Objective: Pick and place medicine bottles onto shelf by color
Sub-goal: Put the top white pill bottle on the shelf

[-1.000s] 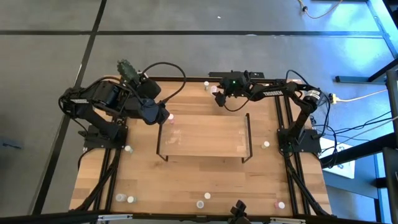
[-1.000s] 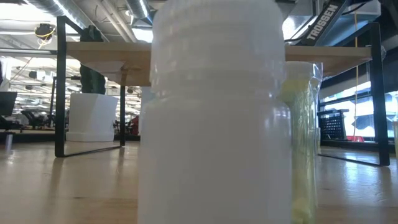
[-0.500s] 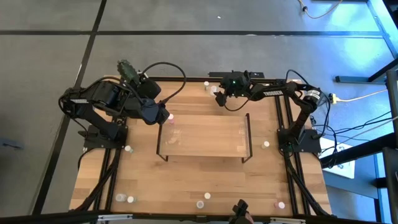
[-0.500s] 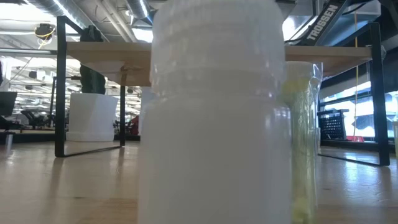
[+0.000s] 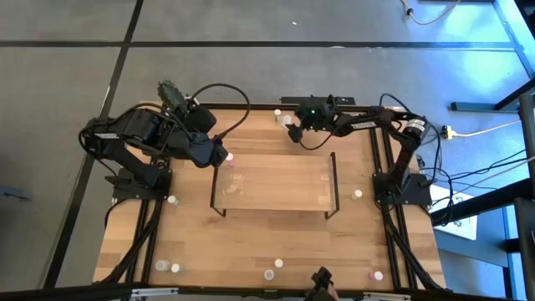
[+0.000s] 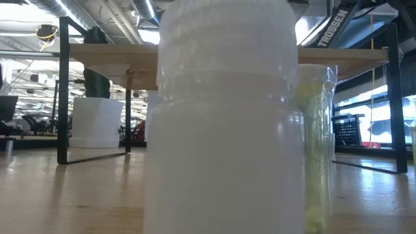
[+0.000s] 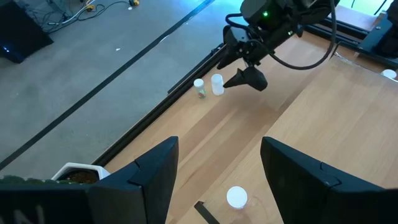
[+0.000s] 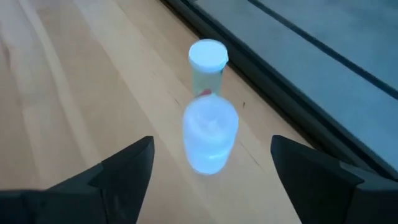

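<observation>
- shelf (image 5: 276, 180): stood mid-table, its top board bare but for a pink-tinted bottle (image 5: 233, 165) near its left end; the landmark for every entry below.
- left gripper (image 5: 219, 156): hung just off the shelf's left end, fingers spread, nothing between them; a white cap (image 7: 236, 197) lay below it in the left wrist view.
- right gripper (image 5: 292, 134): sat beyond the shelf's far edge, toward its right half, fingers spread wide and empty.
- medicine bottles, far pair: a blurred near bottle (image 8: 210, 137) stood centred ahead of the right gripper, between the lines of its fingers but not yet enclosed; a second bottle (image 8: 208, 65) stood just behind it, close to the table edge on the far side from the shelf.
- risk, judged: the pair stood so close that a closing or advancing finger could tip the near one or push the rear one off the edge. colour of the near bottle could not be told, so a wrong sort was possible.
- remaining bottles (image 5: 174, 267): scattered, most along the table's near edge, one to either side of the shelf.
</observation>
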{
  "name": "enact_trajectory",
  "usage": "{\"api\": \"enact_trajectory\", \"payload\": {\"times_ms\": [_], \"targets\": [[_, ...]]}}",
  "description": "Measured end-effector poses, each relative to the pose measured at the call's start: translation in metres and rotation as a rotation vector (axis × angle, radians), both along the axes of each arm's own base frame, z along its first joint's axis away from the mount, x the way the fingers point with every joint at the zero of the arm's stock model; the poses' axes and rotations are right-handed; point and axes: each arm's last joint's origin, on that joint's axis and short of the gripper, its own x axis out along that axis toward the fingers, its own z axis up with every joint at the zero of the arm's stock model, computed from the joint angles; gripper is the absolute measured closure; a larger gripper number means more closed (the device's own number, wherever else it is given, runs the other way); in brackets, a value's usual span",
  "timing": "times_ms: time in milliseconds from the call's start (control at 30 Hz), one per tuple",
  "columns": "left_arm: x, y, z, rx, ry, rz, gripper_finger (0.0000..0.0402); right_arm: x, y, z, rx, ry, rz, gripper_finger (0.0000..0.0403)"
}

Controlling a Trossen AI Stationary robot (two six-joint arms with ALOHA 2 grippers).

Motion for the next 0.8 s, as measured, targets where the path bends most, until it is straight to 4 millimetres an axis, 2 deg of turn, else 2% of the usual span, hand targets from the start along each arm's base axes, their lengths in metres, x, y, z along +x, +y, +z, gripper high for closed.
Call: {"api": "enact_trajectory", "payload": {"times_ms": [600,800], "targets": [[0.0000,0.0000,0.0000,0.000,0.000,0.000,0.0179,0.0046,-0.0037,-0.0059,-0.029,-0.038,-0.003,0.0078],[-0.0001,0.0000,0.0001,0.000,0.000,0.000,0.0179,0.0046,-0.0036,-0.0060,-0.026,-0.038,-0.004,0.0090]]}}
